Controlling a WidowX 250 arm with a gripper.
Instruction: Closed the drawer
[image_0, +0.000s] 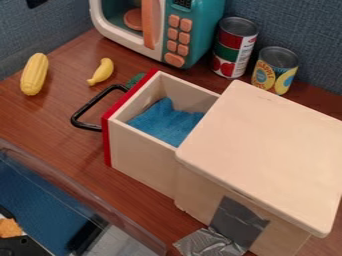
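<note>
Drawer: while its black handle points left, the drawer's sitting pulled out of the wooden box, blue cloth inside.
Can labels: red-and-green on the left can, yellow-and-blue on the right can, both with print.
Arm: honestly can't tell its pose.
Gripper: can't tell if it's open, shut or gripping anything.
</note>
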